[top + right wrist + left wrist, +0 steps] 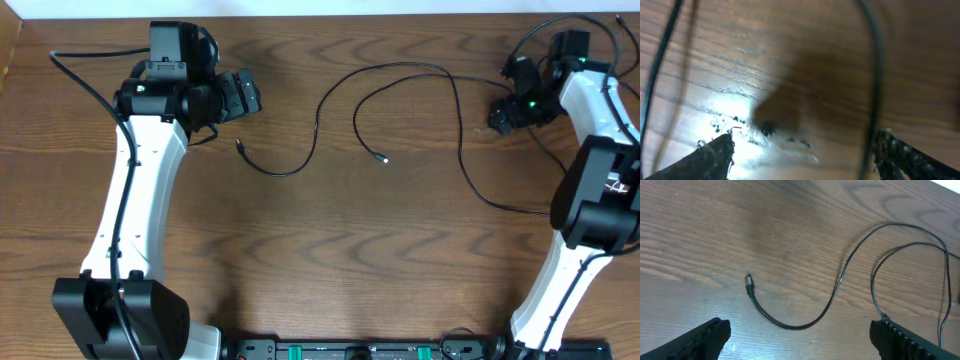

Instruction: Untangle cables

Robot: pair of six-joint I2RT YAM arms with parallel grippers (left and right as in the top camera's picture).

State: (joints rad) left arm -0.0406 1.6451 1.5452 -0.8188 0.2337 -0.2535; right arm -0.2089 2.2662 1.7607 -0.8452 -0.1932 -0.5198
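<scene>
Cables (795, 326) loop across centre; left claw (800, 330) apart near plug (748, 281); right claw (804, 142) apart toward far-right corner.

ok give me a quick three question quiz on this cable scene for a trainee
1. True or false: the left gripper has its fingers shut on the thin black cable.
2. That cable's metal plug end, in the left wrist view, lies: A) on the bare brown wooden table; B) between the fingers; C) across another cable.
3. Fill in: every loose cable in the overhead view is coloured ____.
Key: 1 false, fingers wide apart and empty; 2 A; 3 black.
</scene>
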